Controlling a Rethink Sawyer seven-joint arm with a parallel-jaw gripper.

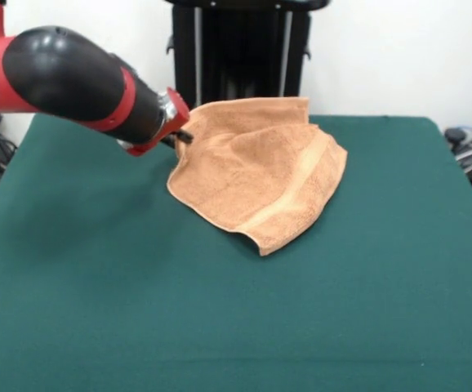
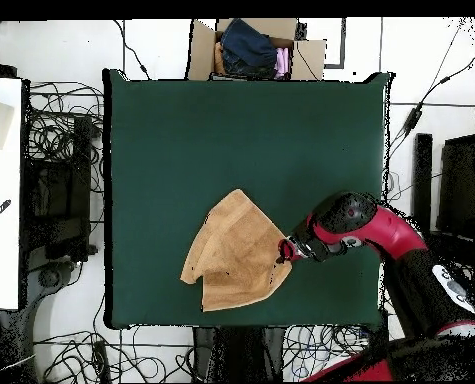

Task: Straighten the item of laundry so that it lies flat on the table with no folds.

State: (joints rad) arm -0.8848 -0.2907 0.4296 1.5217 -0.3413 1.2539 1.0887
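Red-black arm extends low, near horizontal, wrist end leading. Gripper at arm tip, mostly hidden; fingers closed on the towel's edge. Overhead: arm bent at elbow, gripper pointing sideways.

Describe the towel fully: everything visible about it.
The towel is orange-tan terry cloth with a paler woven band running diagonally near one end. It is not flat: one edge is lifted off the table at the gripper, and the cloth drapes down from there in soft folds, its lower corner resting on the green top. From overhead it lies near the table's middle, toward the bottom edge. No label shows.
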